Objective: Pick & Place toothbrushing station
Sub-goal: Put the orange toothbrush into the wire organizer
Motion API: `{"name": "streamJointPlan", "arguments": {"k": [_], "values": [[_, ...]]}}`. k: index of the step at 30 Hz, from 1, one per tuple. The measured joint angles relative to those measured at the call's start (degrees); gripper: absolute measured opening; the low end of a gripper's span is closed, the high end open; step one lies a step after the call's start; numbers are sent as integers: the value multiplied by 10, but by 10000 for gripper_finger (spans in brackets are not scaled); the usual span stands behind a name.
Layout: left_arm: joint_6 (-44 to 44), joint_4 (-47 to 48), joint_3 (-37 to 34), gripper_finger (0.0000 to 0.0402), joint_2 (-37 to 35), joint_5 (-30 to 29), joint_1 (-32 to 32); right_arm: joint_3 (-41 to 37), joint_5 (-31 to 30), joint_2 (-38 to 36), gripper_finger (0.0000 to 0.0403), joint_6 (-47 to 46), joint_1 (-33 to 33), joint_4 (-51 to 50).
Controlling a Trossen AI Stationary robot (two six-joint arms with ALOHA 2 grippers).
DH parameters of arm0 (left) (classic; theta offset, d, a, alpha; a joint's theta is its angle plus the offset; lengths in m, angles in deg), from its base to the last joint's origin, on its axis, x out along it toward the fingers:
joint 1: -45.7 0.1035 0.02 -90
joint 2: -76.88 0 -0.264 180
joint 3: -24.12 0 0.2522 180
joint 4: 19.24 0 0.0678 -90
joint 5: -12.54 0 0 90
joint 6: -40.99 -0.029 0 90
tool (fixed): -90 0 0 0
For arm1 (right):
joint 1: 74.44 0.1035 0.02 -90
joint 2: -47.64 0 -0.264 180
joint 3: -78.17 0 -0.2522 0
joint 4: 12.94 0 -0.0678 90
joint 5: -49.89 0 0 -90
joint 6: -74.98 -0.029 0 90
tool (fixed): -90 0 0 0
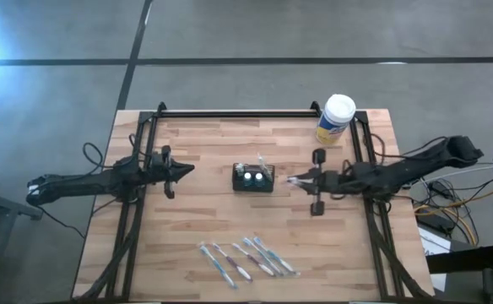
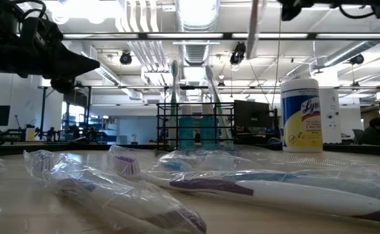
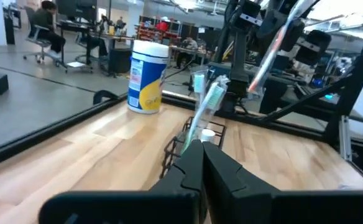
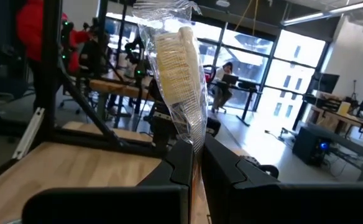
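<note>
The black wire-mesh basket (image 1: 253, 178) stands on its base at the table's middle, with two white-capped tubes and a few toothbrushes upright in it; it also shows in the low view (image 2: 195, 123) and the left wrist view (image 3: 191, 138). Several wrapped toothbrushes (image 1: 246, 257) lie flat near the front edge. My right gripper (image 1: 295, 180), just right of the basket, is shut on a wrapped toothbrush (image 4: 176, 62). My left gripper (image 1: 181, 170) is shut and empty, left of the basket and pointing at it. My right gripper pinches the toothbrush, through its clear wrapper, between its two fingers at the neck, just below the bristle head (image 4: 174, 53). The fingers reach in level from the table's right and lie across the brush. The brush (image 2: 254, 29) is nearly upright, well clear of the table.
A white-lidded, yellow-labelled canister (image 1: 336, 118) stands at the far right of the table, behind my right gripper. Bare wood lies between the basket and the loose toothbrushes. Black frame rails (image 1: 230, 113) run along the table's far edge and sides.
</note>
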Motion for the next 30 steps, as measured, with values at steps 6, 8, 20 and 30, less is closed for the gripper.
{"name": "streamJointPlan", "arguments": {"k": [6, 8, 20, 30], "values": [[-16, 13, 0, 5, 8, 0, 0, 25, 1, 107, 13, -4, -22, 69], [-23, 13, 0, 5, 10, -1, 0, 31, 1, 136, 13, -14, -31, 76], [-24, 17, 0, 5, 16, -1, 0, 32, -38, 234, 13, -29, -71, 142], [-22, 17, 0, 5, 18, -1, 0, 6, -84, 276, 13, -51, -72, 169]]}}
